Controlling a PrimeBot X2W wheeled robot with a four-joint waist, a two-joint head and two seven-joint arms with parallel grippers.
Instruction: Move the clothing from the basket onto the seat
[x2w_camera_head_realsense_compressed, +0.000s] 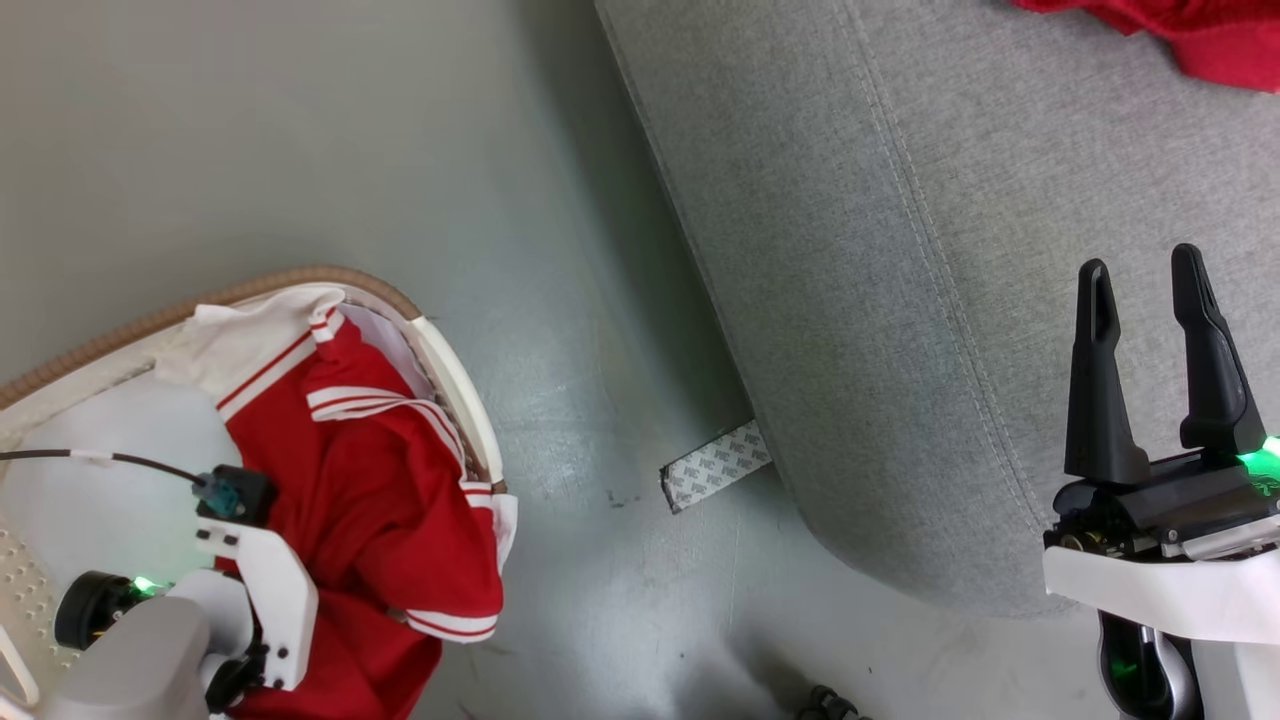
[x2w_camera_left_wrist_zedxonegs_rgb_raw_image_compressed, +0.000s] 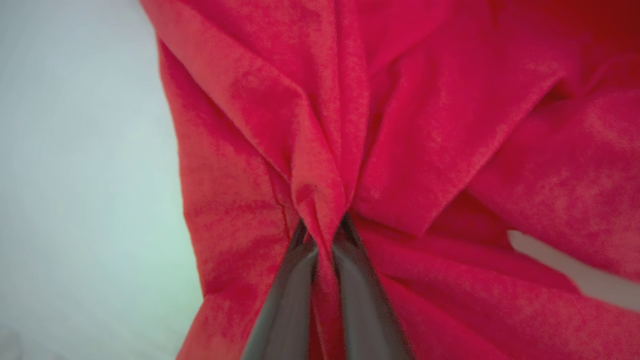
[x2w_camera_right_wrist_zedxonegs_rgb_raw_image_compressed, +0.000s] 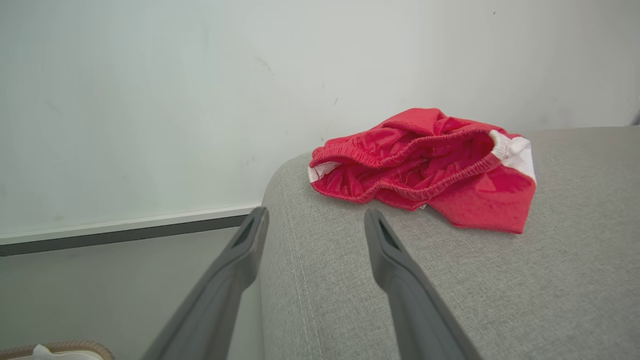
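**Red top** (x2w_camera_head_realsense_compressed: 370, 470). Lay heaped in the basket (x2w_camera_head_realsense_compressed: 455, 385), which stood on the floor (x2w_camera_head_realsense_compressed: 560, 250) at the robot's left. One white-striped sleeve hung over the basket's right rim. A pale pad (x2w_camera_head_realsense_compressed: 110, 480) lay beside the top in the basket.

**Left gripper** (x2w_camera_left_wrist_zedxonegs_rgb_raw_image_compressed: 325, 235). Down inside the basket, fingers pressed together on a ridge of the top's fabric, with folds fanning out from the pinch.

**Right gripper** (x2w_camera_head_realsense_compressed: 1140, 265). Spread and holding nothing, hovering over the seat's near rounded corner.

**Seat** (x2w_camera_head_realsense_compressed: 900, 300). To the right of the basket and apart from it across a gap of bare floor. Red shorts (x2w_camera_right_wrist_zedxonegs_rgb_raw_image_compressed: 425, 165) lay at its far end, near the wall (x2w_camera_right_wrist_zedxonegs_rgb_raw_image_compressed: 200, 100).

**Coming move, as I judged it.** The top would have to rise clear of the rim, then travel right across the gap. The left arm was the nearer one and had hold. Two likely snags were the draped sleeve catching on the rim and the right gripper standing over the landing side.

**Patterned strip** (x2w_camera_head_realsense_compressed: 715, 465). On the floor, poking out from under the seat. It lay low and was no obstacle.
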